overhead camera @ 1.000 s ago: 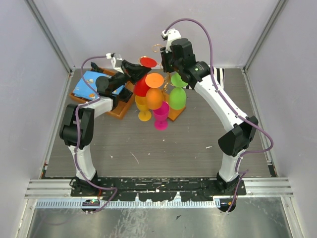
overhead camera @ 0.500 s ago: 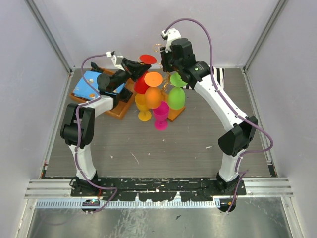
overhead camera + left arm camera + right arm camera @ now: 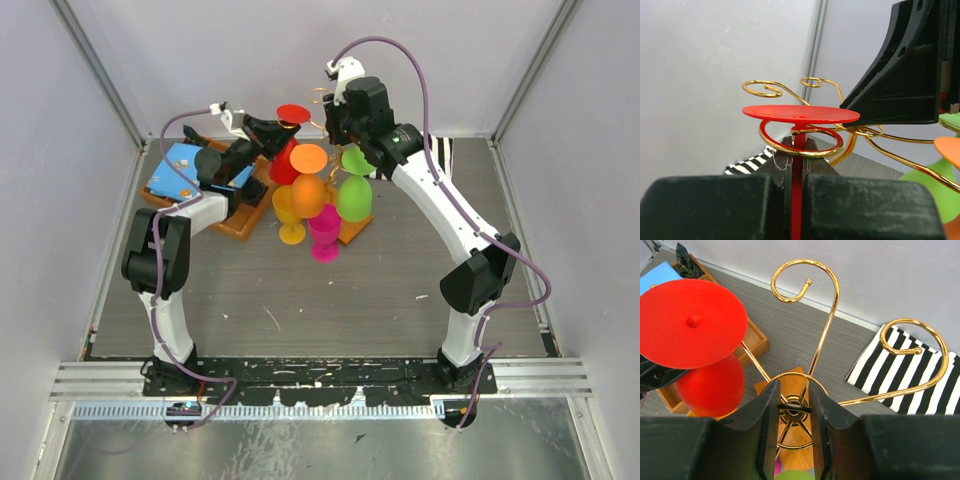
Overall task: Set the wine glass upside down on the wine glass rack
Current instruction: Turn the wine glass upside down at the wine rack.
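The red wine glass [image 3: 293,114] is upside down, its flat foot on top. My left gripper [image 3: 277,137] is shut on its stem [image 3: 799,142]. The foot [image 3: 800,113] sits just above a curled scroll arm [image 3: 812,150] of the gold wire wine glass rack [image 3: 318,95], and the stem passes through the curl. My right gripper [image 3: 335,112] is shut on the small ring [image 3: 794,407] at the rack's top centre. The right wrist view shows the red foot [image 3: 692,322], the red bowl [image 3: 710,385] below it and two free scroll arms [image 3: 805,275].
Orange [image 3: 310,190] and green [image 3: 355,197] glasses hang upside down on the rack, over its wooden base [image 3: 352,232]; yellow and pink ones stand upright. A wooden tray [image 3: 240,222] with blue cloth [image 3: 180,170] lies at left. A striped cloth [image 3: 910,370] lies behind the rack.
My left gripper has carried the red glass slightly toward the back, closer onto the rack's scroll arm. My right arm has not moved.
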Controlling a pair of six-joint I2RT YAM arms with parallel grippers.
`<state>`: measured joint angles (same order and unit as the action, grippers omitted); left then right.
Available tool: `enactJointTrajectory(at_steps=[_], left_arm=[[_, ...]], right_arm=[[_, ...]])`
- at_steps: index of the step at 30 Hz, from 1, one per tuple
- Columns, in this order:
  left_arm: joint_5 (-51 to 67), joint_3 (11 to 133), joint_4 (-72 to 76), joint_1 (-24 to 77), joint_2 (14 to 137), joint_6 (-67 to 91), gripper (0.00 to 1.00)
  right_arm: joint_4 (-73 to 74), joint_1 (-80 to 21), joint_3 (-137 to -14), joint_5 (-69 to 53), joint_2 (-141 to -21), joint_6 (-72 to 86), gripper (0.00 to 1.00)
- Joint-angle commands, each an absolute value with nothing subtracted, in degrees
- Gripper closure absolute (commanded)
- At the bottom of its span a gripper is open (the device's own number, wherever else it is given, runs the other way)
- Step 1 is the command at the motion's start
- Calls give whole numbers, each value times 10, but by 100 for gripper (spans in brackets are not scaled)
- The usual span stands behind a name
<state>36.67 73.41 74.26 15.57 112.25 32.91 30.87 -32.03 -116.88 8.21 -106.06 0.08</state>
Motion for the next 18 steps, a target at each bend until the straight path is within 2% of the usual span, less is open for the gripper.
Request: enactJointTrajectory(at_steps=[1, 18], left_arm=[[304, 750, 752, 129, 1117, 328, 100], [322, 709, 787, 111, 1090, 340, 100]], right_arm=[[338, -323, -1178, 72, -1059, -14, 100], [338, -322, -1179, 74, -1064, -14, 100]])
